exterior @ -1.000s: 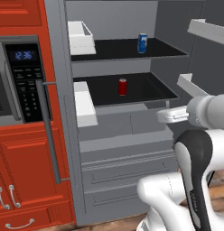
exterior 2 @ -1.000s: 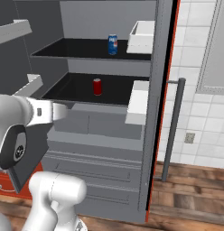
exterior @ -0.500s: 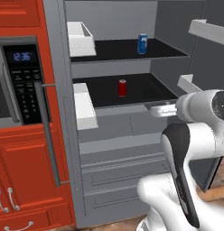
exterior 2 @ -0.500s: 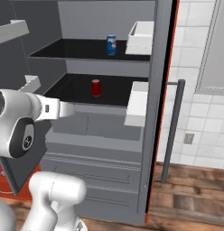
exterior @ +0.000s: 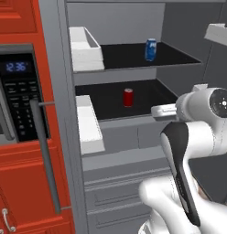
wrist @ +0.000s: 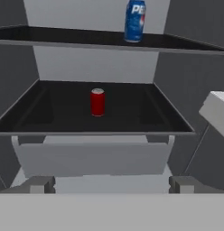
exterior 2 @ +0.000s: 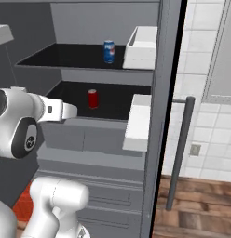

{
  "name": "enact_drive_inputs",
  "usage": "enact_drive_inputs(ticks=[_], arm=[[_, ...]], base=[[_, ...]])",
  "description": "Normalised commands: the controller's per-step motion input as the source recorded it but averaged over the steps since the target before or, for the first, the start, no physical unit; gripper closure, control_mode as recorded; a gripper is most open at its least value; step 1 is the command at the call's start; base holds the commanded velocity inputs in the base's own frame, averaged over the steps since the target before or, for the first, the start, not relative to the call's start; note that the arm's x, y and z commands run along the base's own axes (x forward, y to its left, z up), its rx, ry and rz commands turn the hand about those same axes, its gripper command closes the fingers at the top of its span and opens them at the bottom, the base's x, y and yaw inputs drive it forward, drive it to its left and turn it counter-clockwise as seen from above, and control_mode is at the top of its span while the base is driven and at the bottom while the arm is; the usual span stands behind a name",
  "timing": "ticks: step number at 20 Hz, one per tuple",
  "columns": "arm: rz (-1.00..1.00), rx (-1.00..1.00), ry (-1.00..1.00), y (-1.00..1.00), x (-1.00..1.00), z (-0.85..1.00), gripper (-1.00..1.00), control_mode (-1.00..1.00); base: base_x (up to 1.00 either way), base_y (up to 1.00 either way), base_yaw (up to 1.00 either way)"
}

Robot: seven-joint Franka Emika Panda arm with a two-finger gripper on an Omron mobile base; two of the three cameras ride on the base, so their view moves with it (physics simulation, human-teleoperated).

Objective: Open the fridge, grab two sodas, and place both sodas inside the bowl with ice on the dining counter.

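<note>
Two cans unpicked | we faced red can [wrist: 98,102] on fridge [exterior: 133,151] shelf w/ gripper [wrist: 111,184] jaws wide, empty | risk: off-centre approach could topple it

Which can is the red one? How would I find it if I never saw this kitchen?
Look inside the open grey fridge, which has two black shelves. On the lower shelf one small can stands upright by itself near the middle: that is the red can. It is red with a silver top, while the blue can with white markings stands on the shelf above.
</note>
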Motion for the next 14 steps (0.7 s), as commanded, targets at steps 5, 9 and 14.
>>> enact_drive_inputs(ticks=[5, 9, 14], arm=[[0.00, 0.00, 0.00, 0.00, 0.00, 0.00, -1.00, 1.00], [0.00, 0.00, 0.00, 0.00, 0.00, 0.00, -1.00, 1.00], [0.00, 0.00, 0.00, 0.00, 0.00, 0.00, -1.00, 1.00]], base=[[0.55, 0.06, 0.08], [0.53, 0.01, 0.09], [0.30, 0.00, 0.10]])
